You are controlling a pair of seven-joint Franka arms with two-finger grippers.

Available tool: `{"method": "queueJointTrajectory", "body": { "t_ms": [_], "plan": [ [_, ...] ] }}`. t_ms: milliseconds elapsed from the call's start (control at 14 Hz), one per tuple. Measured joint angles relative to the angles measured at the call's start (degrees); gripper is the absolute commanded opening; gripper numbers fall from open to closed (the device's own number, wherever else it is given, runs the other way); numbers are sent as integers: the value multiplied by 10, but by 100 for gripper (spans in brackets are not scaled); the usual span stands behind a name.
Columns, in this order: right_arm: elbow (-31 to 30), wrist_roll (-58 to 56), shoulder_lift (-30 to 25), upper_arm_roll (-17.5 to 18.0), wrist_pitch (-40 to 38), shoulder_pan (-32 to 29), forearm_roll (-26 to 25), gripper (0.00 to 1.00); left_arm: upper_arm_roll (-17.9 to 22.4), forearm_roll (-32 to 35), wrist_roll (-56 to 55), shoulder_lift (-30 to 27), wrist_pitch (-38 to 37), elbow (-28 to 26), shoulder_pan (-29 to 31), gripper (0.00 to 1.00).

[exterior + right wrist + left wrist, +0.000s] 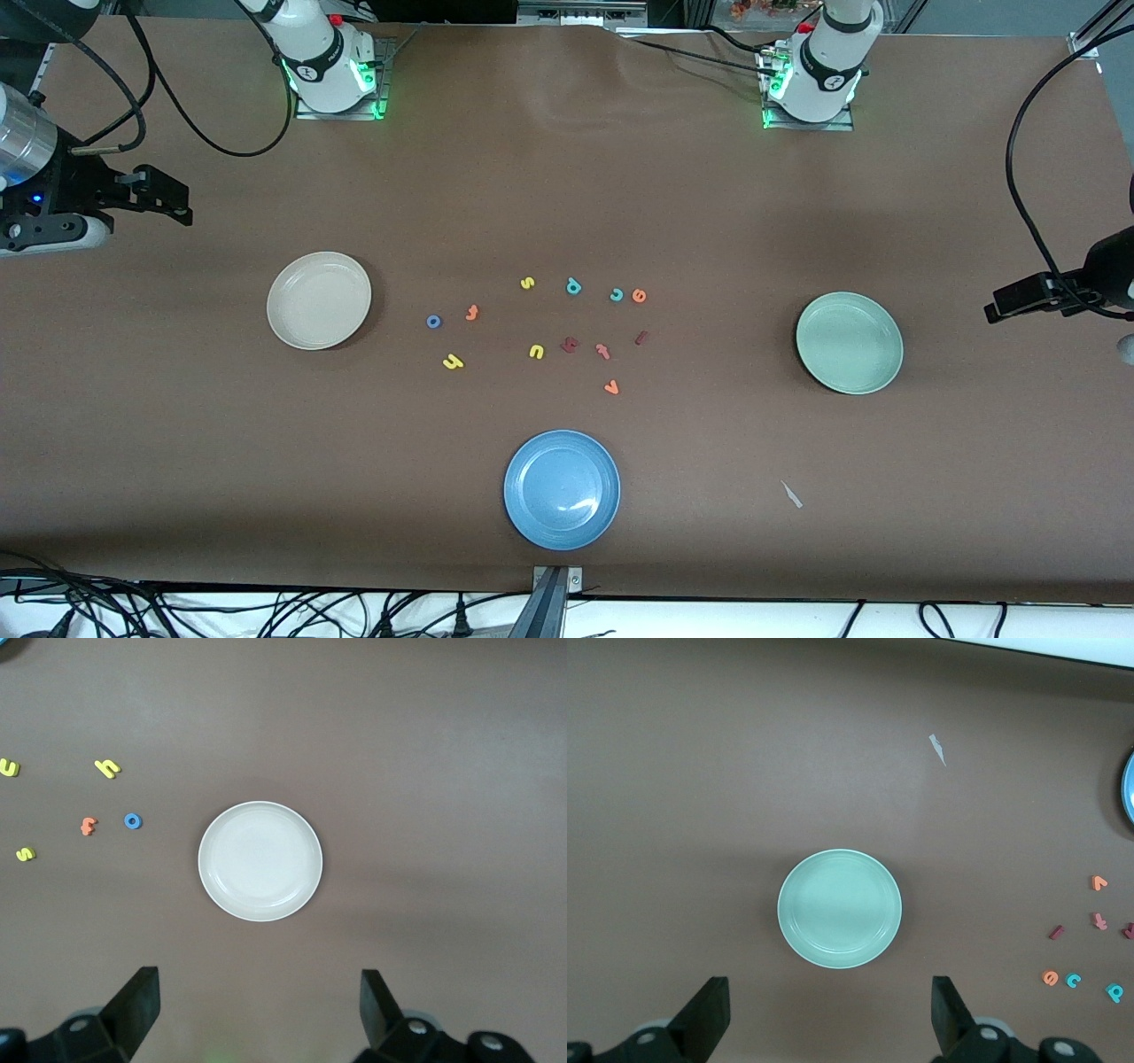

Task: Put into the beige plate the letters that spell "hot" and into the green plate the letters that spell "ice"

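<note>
left wrist view: green plate [840,908] under gripper [831,1014]

The cream-beige plate [319,300] lies flat and bare toward the right arm's end of the surface, with the blue ring "o" [433,322], orange "t" [472,312] and yellow "h" [453,361] scattered beside it. The pale green plate [849,342] lies bare toward the left arm's end; the teal "c" [617,294] sits just beside the orange "e" [639,296], and the dark red "i" [641,338] lies nearer the front camera.
</note>
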Motion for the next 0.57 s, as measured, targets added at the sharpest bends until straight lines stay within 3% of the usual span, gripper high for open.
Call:
{"method": "queueJointTrajectory", "body": {
  "t_ms": [571],
  "plan": [
    [0,0,0,2,2,2,0,100,2,8,8,0,0,-1,2,98]
  ]
}}
